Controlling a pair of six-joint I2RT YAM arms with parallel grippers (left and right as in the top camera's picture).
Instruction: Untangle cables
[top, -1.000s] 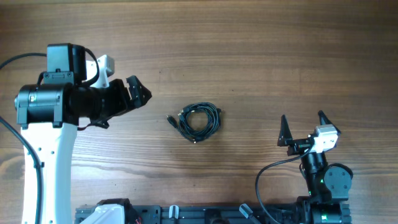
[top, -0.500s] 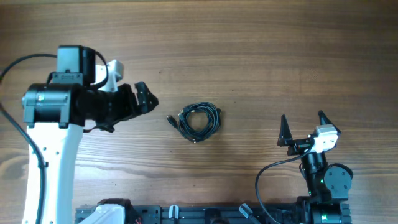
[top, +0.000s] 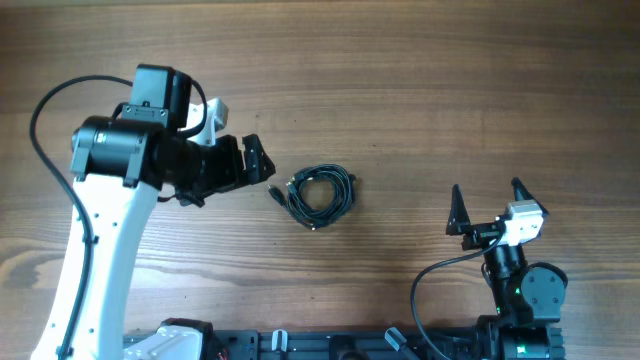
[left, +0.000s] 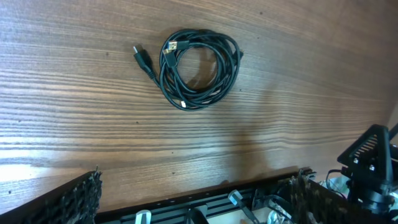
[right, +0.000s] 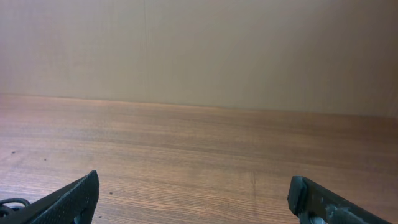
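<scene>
Near the middle of the wooden table (top: 450, 80) we see the cables (top: 320, 195) lying as one small coiled bundle of thin black cords, flat on the surface and touched by nothing. From the left wrist view the coil reads as several loops wound together, with one black plug (left: 140, 55) on a short strand sticking out toward the table's left edge and a small metal connector (left: 173, 46) resting on the loops beside it. We find the left gripper (top: 258, 162) just left of the bundle, high above the table, its tip pointing toward the coil. Its fingers (left: 78, 199) stand spread wide at the two lower corners of its own camera view, and they grip nothing; wood and the black rail fill the gap between them. We see the right gripper (top: 487, 195) toward the right end of the near edge, well apart from the cables, its two dark fingers (right: 68, 199) likewise spread wide and empty, pointing toward the far edge. A black rail (top: 330, 345) runs along the near edge between the two arm bases.
</scene>
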